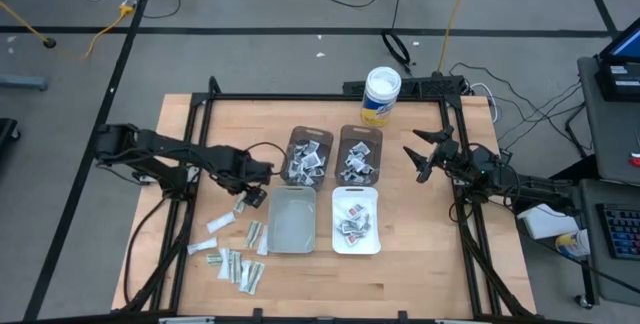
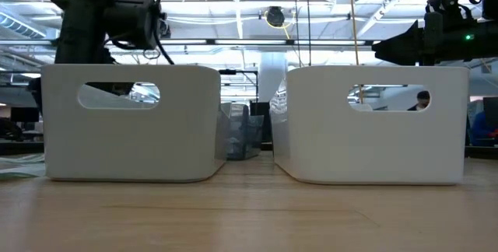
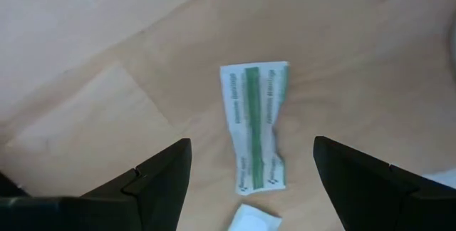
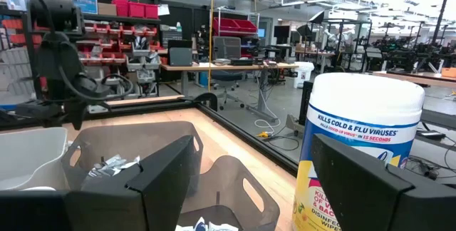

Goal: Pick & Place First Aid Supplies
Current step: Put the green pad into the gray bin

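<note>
Just under the left gripper, a green-striped strip lies flat on the table, its long axis running straight out between the spread, empty fingers. This looks like the approach to a pick; next the gripper must drop and close across the strip's narrow width. Nearby lie more strips, beyond them the grey bin. Farther off, the right gripper waits splayed, holding nothing, beside the tub.
</note>
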Available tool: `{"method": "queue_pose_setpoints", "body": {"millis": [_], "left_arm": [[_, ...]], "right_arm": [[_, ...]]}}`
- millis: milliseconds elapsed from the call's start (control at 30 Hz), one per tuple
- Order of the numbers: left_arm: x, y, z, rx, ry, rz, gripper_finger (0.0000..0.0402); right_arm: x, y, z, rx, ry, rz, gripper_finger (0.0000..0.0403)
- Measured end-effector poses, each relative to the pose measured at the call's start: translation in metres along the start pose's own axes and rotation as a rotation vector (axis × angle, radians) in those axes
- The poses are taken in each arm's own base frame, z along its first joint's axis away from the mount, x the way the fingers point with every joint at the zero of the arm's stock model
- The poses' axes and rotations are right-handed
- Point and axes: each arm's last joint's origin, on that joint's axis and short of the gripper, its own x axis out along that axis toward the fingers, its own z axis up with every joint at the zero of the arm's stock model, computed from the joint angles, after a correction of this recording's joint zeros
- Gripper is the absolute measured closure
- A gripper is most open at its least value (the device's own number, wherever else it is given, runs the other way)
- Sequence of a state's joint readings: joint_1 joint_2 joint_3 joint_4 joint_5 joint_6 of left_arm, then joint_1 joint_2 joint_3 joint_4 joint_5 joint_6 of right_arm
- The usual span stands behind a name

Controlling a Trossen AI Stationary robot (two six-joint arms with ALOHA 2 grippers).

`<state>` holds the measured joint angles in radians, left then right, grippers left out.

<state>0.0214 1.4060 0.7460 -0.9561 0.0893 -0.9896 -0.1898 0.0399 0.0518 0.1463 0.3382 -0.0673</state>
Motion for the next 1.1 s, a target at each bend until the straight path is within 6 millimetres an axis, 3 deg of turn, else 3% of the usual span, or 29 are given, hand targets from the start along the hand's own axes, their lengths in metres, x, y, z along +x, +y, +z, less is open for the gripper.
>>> {"method": "queue_pose_setpoints", "body": {"millis": [433, 1100], "left_arm": [[0.019, -0.005, -0.005, -0.003, -0.038, 0.085, 0.0122], [0.019, -0.005, -0.006, 0.013, -0.037, 0.087, 0.0364]], "right_arm": [[0.0, 0.0, 0.0, 0.0, 0.0, 0.0, 0.0124], [0.0, 0.0, 0.0, 0.0, 0.0, 0.0, 0.0124]]}}
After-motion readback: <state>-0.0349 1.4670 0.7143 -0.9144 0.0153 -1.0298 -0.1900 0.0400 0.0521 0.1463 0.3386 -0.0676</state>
